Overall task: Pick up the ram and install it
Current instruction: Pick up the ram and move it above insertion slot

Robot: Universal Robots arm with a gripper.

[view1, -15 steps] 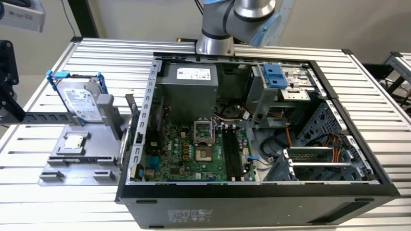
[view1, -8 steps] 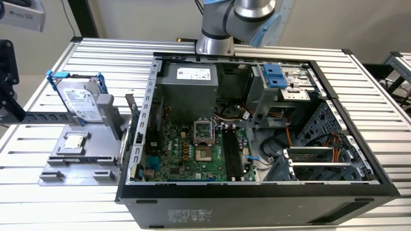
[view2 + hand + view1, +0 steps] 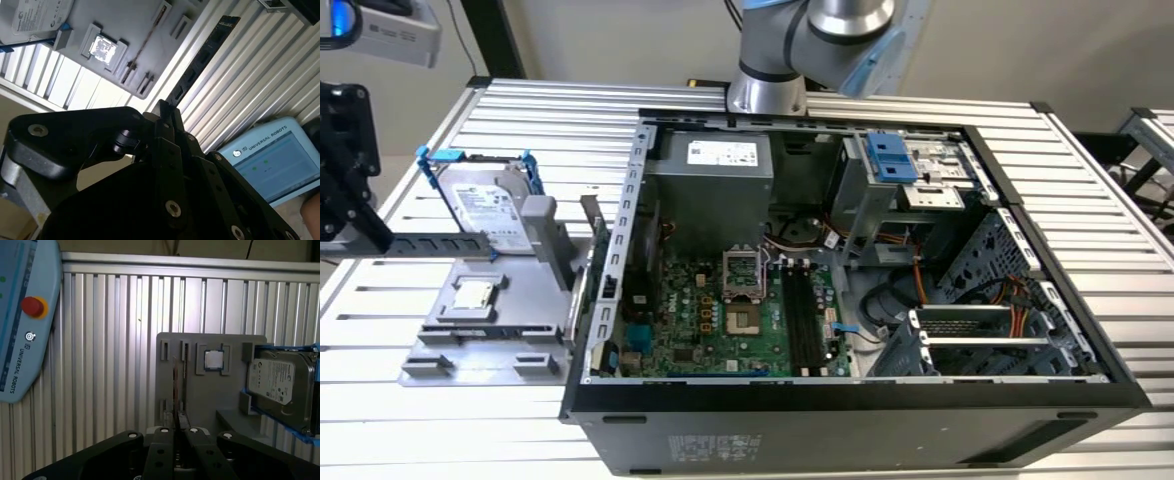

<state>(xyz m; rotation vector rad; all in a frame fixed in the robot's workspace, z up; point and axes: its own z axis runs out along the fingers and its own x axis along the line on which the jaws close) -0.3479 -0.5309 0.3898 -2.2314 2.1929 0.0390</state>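
Gripping the ram (image 3: 202, 57) by one end, the pincer (image 3: 162, 106) has its two black fingers pressed together on it, so the long narrow stick with its row of dark chips runs straight out from the fingertips in the second wrist view. Beyond the pincer, behind the stick's length, lies the ribbed metal counter (image 3: 260, 75). Off to one side of the stick sits a grey holder (image 3: 125, 30) with several narrow slots and a square pocket that carries a processor chip (image 3: 103, 46). In the first wrist view the same holder lies directly ahead of the closed fingertips. A thin brownish line runs between its slots in line with the pincer, and whether that line is the stick seen edge-on cannot be told. Just beside the holder stands a silver hard drive (image 3: 282, 385) in a blue bracket. A pale blue control tablet (image 3: 20, 315) with a red button lies well off to the other side of the pincer. In the exterior view the pincer is at the exterior view's left edge, holding the stick roughly level in front of the hard drive. The open computer case (image 3: 854, 410) lies well apart from it toward the exterior view's right, its green motherboard (image 3: 674, 335) and long black slots (image 3: 803, 315) uncovered.
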